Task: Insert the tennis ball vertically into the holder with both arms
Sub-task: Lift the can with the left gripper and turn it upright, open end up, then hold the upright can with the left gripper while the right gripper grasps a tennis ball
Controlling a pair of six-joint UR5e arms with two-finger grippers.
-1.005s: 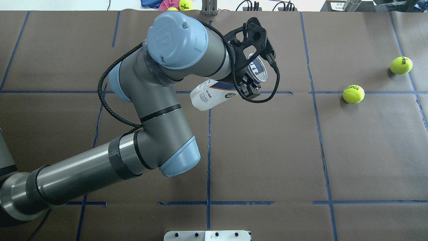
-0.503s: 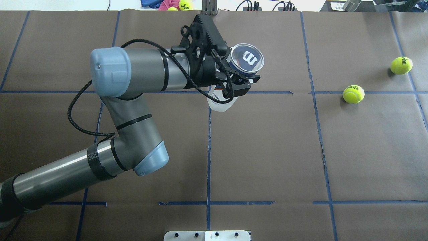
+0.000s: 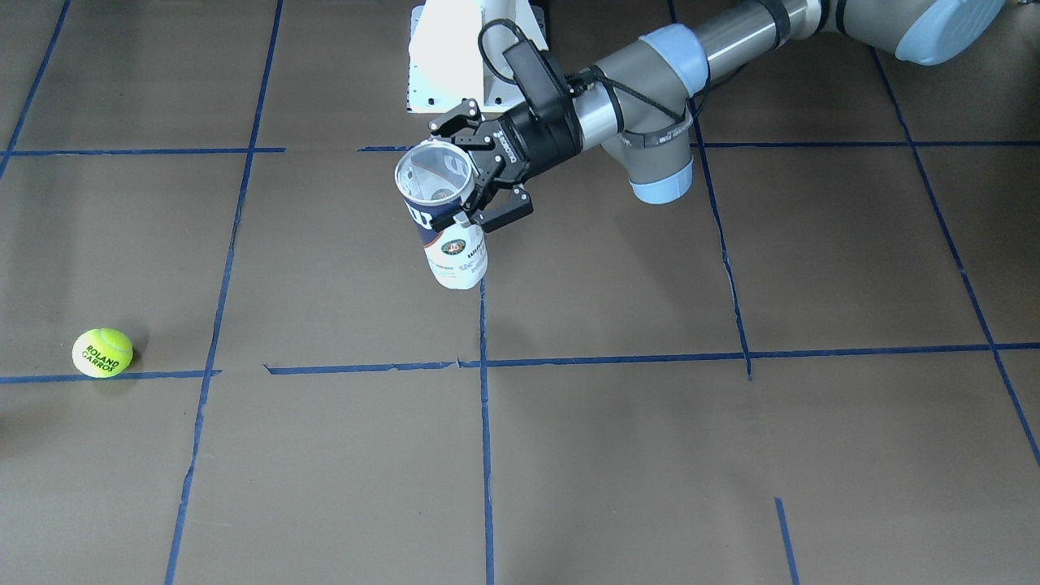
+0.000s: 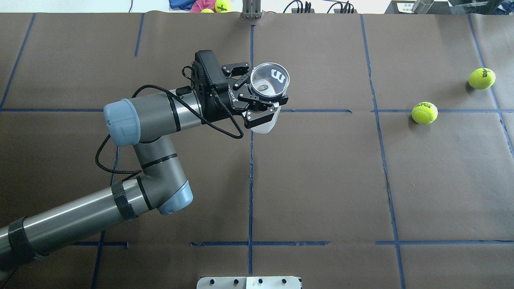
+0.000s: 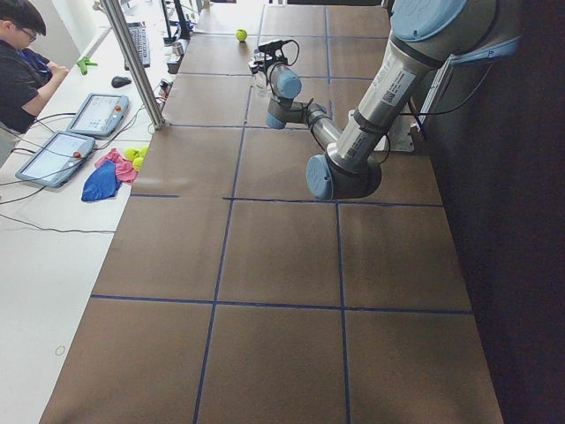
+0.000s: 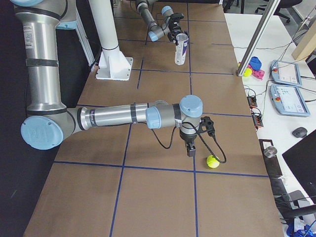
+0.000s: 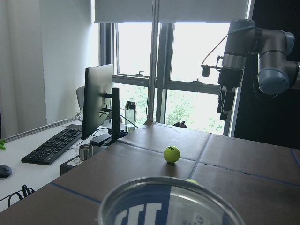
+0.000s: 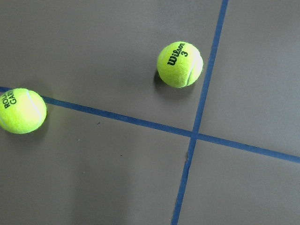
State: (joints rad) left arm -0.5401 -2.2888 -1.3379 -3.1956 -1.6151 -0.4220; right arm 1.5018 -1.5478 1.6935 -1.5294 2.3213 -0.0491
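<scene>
My left gripper [image 4: 263,95] clamping clear plastic tube [image 3: 457,258], navy-and-white label, just below open rim; mouth facing up, tube near upright. Thin wall: light, slick, probably buckling under hard squeeze.

Fuzzy yellow-green tennis ball [image 8: 180,64], Wilson print, and second ball [image 8: 21,110] lying well apart from tube. Felt soft, grippy; am judging hold across middle best.

My right gripper [image 6: 191,149] hovering far from tube, near balls; fingers outside own camera, cannot tell apart or together. Tube base clearing table.
</scene>
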